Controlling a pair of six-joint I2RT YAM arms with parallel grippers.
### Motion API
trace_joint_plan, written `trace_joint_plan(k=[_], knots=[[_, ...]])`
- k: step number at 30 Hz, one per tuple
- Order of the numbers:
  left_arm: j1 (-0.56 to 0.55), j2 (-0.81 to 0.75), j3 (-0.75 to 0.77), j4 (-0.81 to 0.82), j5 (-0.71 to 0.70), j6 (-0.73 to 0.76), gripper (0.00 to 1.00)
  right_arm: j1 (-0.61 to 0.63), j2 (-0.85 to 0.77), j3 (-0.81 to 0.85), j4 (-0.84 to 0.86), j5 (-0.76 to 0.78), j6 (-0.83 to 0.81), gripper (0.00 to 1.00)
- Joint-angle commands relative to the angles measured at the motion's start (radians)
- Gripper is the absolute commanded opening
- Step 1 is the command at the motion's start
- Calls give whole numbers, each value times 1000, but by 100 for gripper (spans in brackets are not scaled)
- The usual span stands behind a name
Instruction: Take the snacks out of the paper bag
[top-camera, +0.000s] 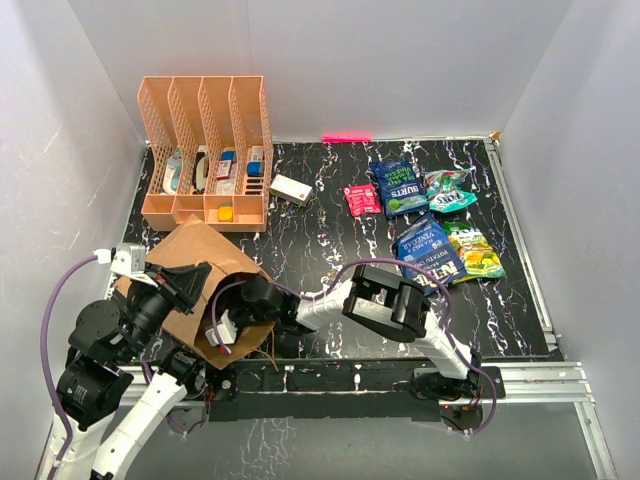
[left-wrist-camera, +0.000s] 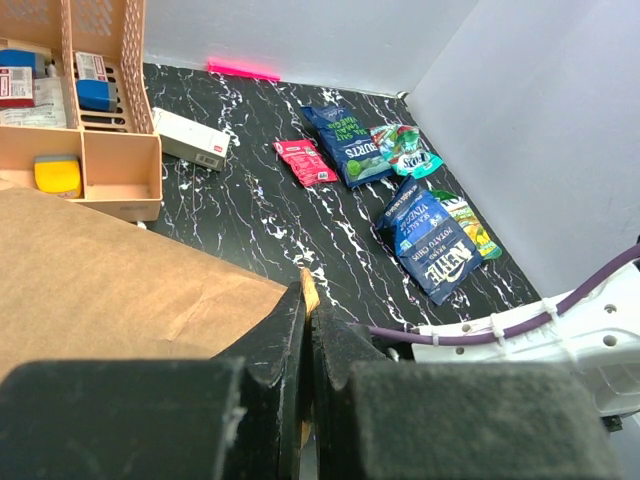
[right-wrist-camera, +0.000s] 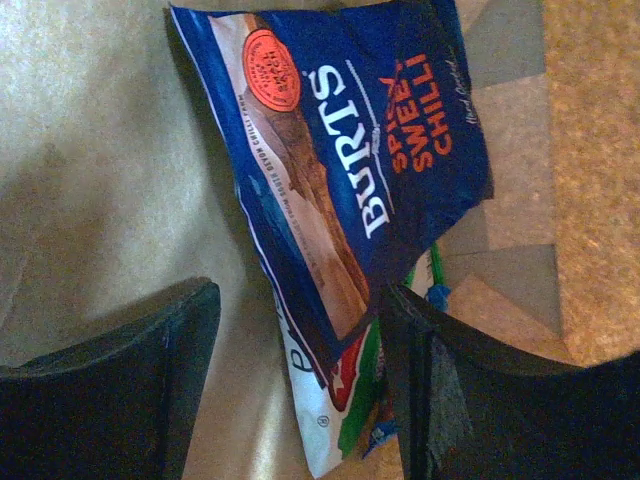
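Pinching the bag (left-wrist-camera: 120, 270) handle to prop it open, left gripper (left-wrist-camera: 308, 300) lets right gripper (right-wrist-camera: 300, 300), jaws apart, straddle a packet (right-wrist-camera: 340, 170).

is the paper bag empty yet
Not empty: a blue Burt's packet and a second packet under it lie inside the paper bag.

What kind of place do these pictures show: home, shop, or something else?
Probably a robot test cell in a lab: plain white walls box in a black marbled tabletop, a metal rail holds the right arm's base, and snack packets lie out as props.
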Motion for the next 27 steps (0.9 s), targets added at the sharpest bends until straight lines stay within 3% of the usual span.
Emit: trace_joint_plan(k=[1, 7, 21, 27], knots=[[-4, 6, 37, 11, -7, 16, 0, 2, 37, 58, 66, 8, -33, 66], [-3, 2, 39, 1, -8, 18, 0, 2, 42, 89, 85, 13, -31, 57], [-3, 1, 37, 1, -11, 14, 0, 1, 18, 121, 0, 27, -8, 9], [-4, 10, 36, 9, -19, 13, 0, 2, -77, 21, 50, 30, 61, 8]])
